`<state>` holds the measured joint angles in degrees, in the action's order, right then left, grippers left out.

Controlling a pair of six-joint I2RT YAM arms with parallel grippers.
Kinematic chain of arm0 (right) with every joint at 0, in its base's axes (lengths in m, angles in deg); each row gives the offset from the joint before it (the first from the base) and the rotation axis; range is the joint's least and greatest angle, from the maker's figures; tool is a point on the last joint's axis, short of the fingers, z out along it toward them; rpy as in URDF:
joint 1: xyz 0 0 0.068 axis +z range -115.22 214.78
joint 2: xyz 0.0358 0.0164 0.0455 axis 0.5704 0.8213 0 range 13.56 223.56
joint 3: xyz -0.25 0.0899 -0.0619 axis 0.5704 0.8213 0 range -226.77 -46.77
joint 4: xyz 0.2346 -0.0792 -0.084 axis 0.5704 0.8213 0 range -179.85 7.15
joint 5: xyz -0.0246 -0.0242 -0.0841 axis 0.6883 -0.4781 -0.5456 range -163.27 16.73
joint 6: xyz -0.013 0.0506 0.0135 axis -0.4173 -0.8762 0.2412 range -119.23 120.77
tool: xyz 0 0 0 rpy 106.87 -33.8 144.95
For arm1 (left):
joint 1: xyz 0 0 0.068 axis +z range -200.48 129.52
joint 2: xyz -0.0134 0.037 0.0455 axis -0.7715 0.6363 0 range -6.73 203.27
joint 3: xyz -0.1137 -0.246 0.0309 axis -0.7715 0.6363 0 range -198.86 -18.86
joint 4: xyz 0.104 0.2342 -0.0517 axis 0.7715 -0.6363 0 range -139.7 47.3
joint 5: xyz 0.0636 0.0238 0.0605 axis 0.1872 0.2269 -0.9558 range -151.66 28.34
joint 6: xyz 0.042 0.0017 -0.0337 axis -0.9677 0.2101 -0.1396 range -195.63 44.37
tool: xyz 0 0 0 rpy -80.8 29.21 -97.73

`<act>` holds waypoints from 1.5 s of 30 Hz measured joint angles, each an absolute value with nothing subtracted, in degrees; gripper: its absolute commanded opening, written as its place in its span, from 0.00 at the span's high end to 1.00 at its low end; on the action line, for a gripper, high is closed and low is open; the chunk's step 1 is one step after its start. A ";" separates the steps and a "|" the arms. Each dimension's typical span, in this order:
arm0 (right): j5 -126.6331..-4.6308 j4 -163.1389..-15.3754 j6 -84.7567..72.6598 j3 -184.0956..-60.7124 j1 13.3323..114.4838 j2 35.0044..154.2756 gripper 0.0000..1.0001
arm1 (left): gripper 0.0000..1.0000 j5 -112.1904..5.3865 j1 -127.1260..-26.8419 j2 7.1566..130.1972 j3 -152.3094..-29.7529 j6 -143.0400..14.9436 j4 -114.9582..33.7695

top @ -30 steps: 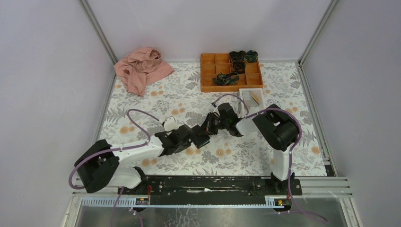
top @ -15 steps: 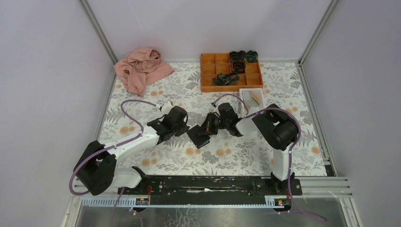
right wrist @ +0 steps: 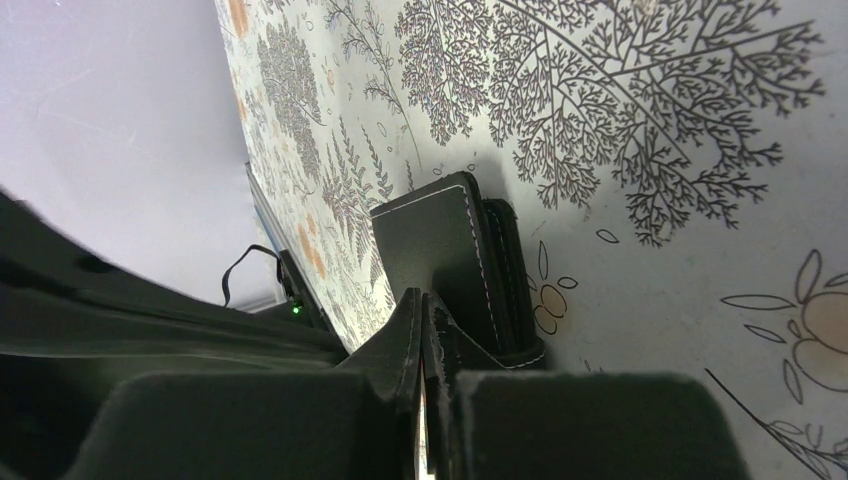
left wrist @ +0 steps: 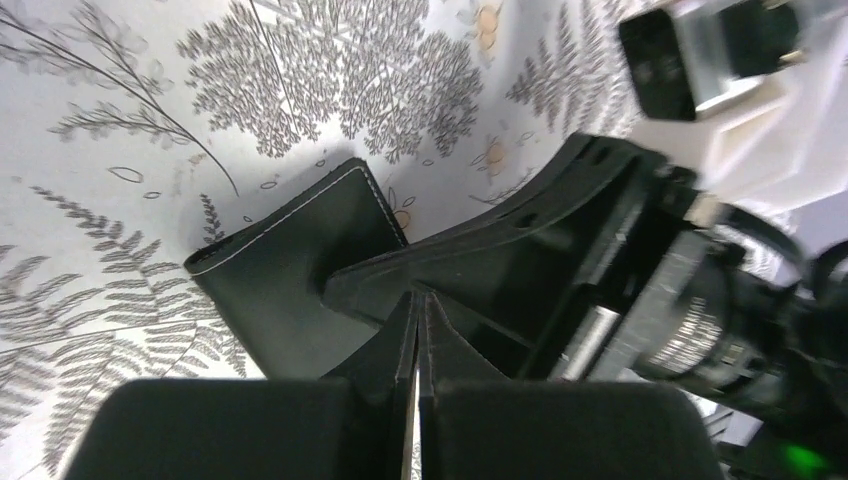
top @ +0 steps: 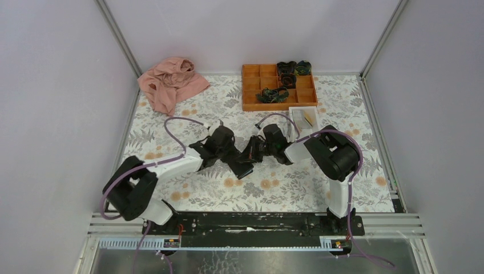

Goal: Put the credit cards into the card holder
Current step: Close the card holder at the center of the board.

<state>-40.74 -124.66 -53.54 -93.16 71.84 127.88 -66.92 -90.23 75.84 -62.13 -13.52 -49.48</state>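
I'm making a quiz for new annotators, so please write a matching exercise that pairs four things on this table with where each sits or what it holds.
Things:
1. pink cloth
2. orange compartment tray
3. white tray
4. card holder

Descriptions:
A. black, in the middle between the two arms
B. crumpled in the far left corner
C. at the far edge, right of centre, with dark items in some compartments
D. holds credit cards, on the right side

Pairs: 1-B, 2-C, 3-D, 4-A
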 measured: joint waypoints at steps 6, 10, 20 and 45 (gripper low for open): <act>-39.80 -125.05 -54.52 -93.03 70.92 128.38 1.00 | 1.00 -66.88 -91.78 81.54 -62.98 -13.43 -46.80; -39.27 -125.03 -54.70 -93.03 70.51 128.47 1.00 | 1.00 -67.97 -92.24 81.65 -62.98 -13.24 -46.29; -39.10 -125.03 -54.30 -93.14 70.51 128.47 1.00 | 1.00 -72.82 -93.68 76.84 -65.25 -13.48 -52.98; -38.66 -124.70 -52.97 -93.36 70.24 128.43 1.00 | 0.98 -77.21 -95.94 82.98 -67.48 -13.48 -54.64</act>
